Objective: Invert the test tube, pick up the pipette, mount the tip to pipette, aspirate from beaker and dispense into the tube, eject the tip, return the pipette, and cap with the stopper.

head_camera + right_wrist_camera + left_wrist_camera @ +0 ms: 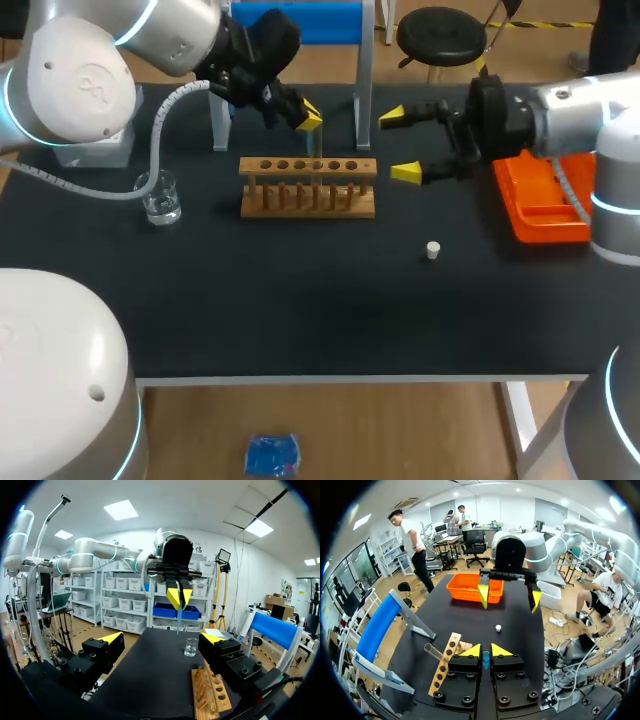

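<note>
Above the rack (pixel 308 187), our left gripper (pixel 308 118) is clamped on the pipette (pixel 316 150). Our right gripper (pixel 400 145) stands with jaws apart.

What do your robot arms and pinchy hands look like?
My left arm and right arm are fat, rounded tubes, white and silver, with thin glowing light-blue rings at the joints. A ribbed pale hose runs along the left one. The left gripper and right gripper are black blocks, each with two bright yellow wedge tips.

On the desk (pixel 300 310), the rack (pixel 308 187) stands at the far middle, the beaker (pixel 160 197) to its left, the stopper (pixel 433 250) nearer on its right, the tray (pixel 540 205) farther right.
</note>
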Tool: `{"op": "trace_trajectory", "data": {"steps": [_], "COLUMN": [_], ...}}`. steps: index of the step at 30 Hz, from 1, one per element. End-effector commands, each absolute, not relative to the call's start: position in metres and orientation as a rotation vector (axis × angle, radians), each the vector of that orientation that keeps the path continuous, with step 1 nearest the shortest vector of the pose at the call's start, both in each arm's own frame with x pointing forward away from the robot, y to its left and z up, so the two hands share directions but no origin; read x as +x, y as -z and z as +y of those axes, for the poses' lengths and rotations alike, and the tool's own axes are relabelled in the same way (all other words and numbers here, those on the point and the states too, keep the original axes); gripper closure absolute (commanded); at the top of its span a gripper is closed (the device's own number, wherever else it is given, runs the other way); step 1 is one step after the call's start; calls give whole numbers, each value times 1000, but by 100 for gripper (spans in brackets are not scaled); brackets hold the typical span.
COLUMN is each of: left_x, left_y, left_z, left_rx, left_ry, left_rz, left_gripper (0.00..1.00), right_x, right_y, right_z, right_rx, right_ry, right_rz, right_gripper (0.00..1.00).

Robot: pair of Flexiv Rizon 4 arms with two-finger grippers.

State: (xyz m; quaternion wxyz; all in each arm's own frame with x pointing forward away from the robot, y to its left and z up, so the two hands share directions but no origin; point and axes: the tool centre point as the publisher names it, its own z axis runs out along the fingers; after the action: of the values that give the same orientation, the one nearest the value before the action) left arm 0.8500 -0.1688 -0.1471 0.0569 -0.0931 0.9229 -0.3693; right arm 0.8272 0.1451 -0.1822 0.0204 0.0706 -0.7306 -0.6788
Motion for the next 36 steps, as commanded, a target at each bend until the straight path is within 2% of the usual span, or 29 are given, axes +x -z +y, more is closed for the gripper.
{"op": "trace_trajectory", "data": {"steps": [1, 36], "left_x": [849, 849], "left_y": [146, 146], "left_z": [-168, -168], "left_rx": [-285, -285], "left_ry": [1115, 1115], "left_rz": [2801, 2801], "left_gripper": [100, 100], "right_x": [836, 843], "right_y": [190, 180], "right_z": [168, 239], "right_rx": [227, 178], "right_ry": [2098, 2104], "right_rz": [-2234, -2145], "right_gripper": [0, 0]}}
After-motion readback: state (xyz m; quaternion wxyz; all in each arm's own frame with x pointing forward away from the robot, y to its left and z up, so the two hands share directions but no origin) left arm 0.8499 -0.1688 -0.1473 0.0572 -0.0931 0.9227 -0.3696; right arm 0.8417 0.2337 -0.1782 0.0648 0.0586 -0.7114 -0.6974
